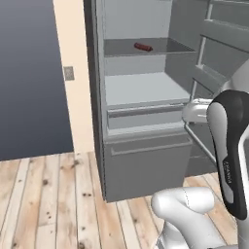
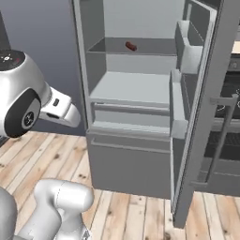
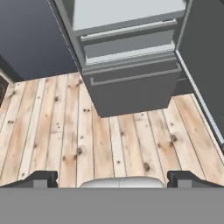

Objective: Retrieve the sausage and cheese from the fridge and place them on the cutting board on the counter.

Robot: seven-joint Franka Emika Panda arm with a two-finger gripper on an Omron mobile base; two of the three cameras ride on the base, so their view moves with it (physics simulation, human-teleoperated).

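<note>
The fridge stands open, its pale grey shelves showing. A small dark red-brown sausage lies on the upper shelf, about midway between front and back. My gripper is open and holds nothing; it hangs over the wooden floor in front of the fridge's lower drawer, well below and short of the sausage. The two dark fingertips stand far apart. The cheese, the cutting board and the counter are out of view.
The fridge door is swung wide open to the right, with bins on its inner side. A dark oven front shows beyond it. A beige wall post and a dark wall lie left of the fridge. Wooden floor stretches in front.
</note>
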